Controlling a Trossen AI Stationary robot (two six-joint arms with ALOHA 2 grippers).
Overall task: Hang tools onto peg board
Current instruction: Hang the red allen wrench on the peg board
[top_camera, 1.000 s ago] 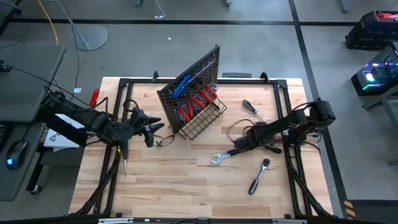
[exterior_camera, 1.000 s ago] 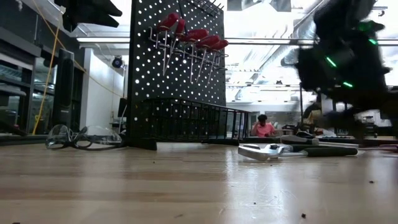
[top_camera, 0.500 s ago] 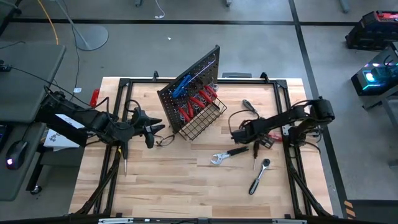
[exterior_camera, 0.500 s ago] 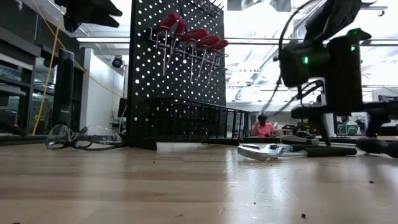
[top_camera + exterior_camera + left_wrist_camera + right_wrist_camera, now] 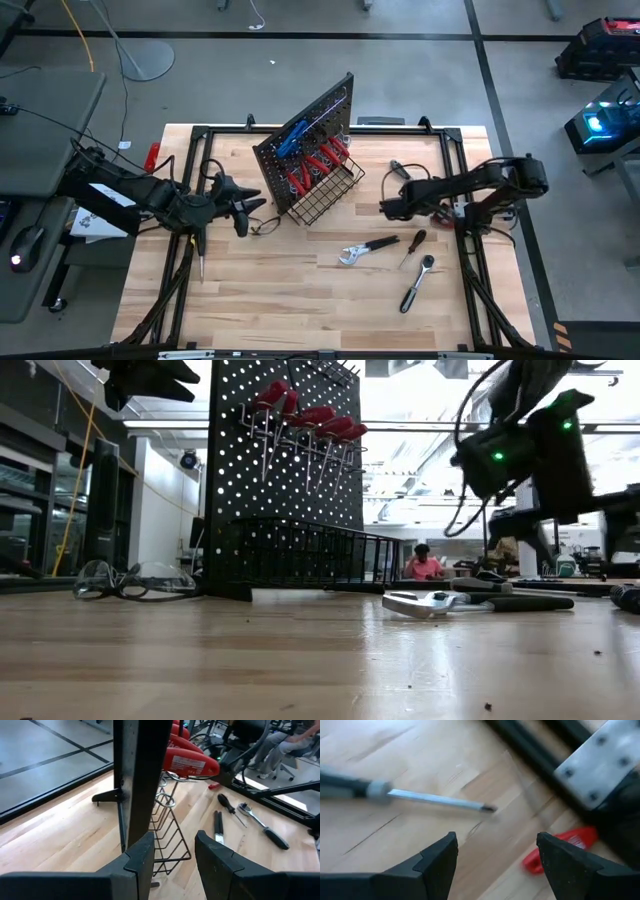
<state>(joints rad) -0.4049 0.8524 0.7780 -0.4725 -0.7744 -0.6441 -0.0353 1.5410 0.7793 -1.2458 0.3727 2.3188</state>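
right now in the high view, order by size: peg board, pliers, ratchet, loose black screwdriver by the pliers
1. peg board
2. pliers and ratchet, which look about alike
3. screwdriver

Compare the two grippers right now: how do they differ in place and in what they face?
The left gripper hovers behind the peg board, jaws part open on either side of its edge, holding nothing. The right gripper sits on the tool side, jaws wide open and empty, by a red-handled tool lying flat on the table. Both are empty and above the table.
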